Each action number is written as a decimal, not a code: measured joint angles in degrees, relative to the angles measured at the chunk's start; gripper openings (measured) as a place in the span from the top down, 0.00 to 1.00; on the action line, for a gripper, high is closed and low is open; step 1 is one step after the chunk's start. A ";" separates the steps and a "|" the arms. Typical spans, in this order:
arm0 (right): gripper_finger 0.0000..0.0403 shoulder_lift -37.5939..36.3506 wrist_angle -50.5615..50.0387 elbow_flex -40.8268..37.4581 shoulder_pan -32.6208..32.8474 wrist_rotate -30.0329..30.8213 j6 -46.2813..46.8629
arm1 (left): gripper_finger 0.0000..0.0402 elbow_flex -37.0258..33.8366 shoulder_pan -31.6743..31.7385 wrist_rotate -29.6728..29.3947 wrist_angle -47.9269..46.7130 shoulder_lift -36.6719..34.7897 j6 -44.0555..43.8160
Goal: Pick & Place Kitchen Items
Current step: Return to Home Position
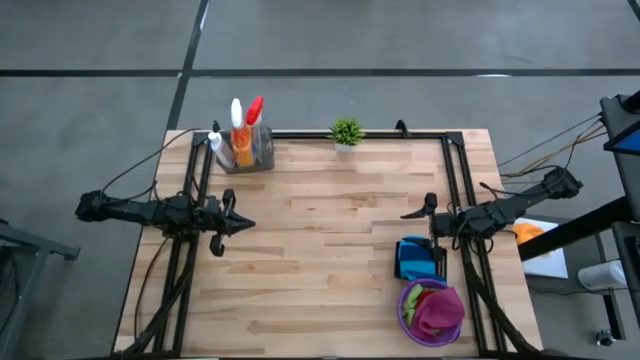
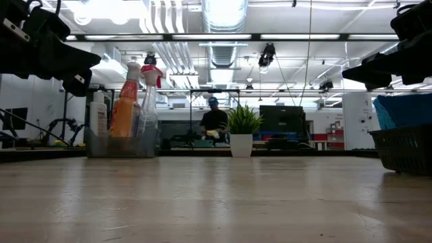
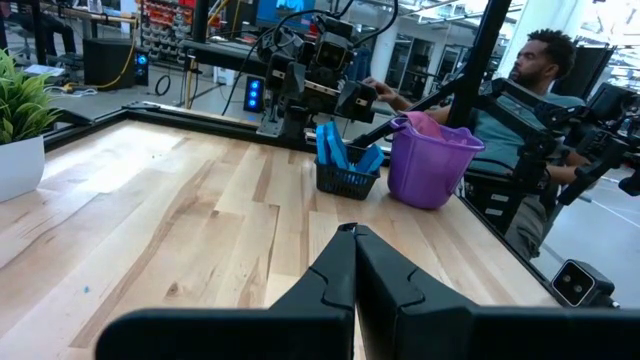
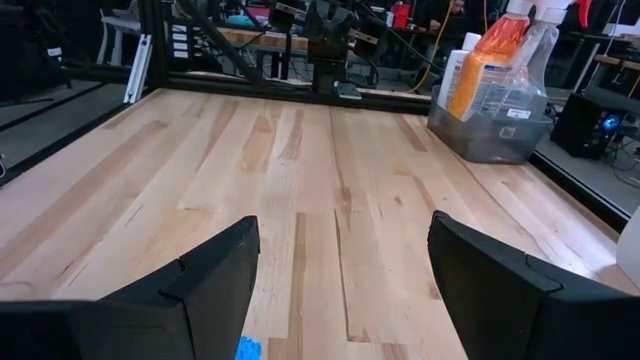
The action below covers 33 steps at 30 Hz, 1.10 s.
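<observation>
High view: left gripper (image 1: 246, 225) mid-left, right gripper (image 1: 408, 214) mid-right, above wooden table (image 1: 330, 250). Wrist views settle the claws: left pinched together, right spread wide. Lower right: small blue rectangular sponges (image 1: 410, 255) in black mesh bin (image 1: 438, 265), beside purple plastic bucket (image 1: 430, 339) of magenta and green cloths (image 1: 440, 310). Left wrist view shows a seated person (image 3: 520, 110).
</observation>
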 joint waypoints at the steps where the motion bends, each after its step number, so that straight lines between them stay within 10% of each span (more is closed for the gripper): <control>1: 0.30 0.00 -0.01 0.00 0.00 -0.01 0.00 | 1.00 0.00 0.00 0.00 0.00 0.00 0.00; 33: 0.30 0.00 -0.02 0.00 0.00 -0.01 0.00 | 1.00 0.00 0.00 0.00 0.00 0.00 0.00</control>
